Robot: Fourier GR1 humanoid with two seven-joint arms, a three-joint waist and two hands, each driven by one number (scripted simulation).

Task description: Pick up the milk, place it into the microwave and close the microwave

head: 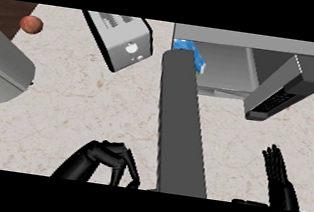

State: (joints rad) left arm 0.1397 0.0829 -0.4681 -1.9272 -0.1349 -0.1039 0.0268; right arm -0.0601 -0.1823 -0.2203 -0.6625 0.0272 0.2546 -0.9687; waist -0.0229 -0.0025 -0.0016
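You are placing the milk at the microwave's left side, so be setting it deep, clear of the door; your left hand is in view with its fingers curled, beside the open door, and your right hand is resting open in front of the microwave

The microwave at the surface's far right corner gapes open, door swung out on the left; the grey door blocks its left side. Along the far edge the toaster crowds in; mid-left lies bare.

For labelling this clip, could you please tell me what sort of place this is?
Most likely a kitchen counter: a pale speckled stone worktop carries a silver slot toaster and an open grey microwave oven.
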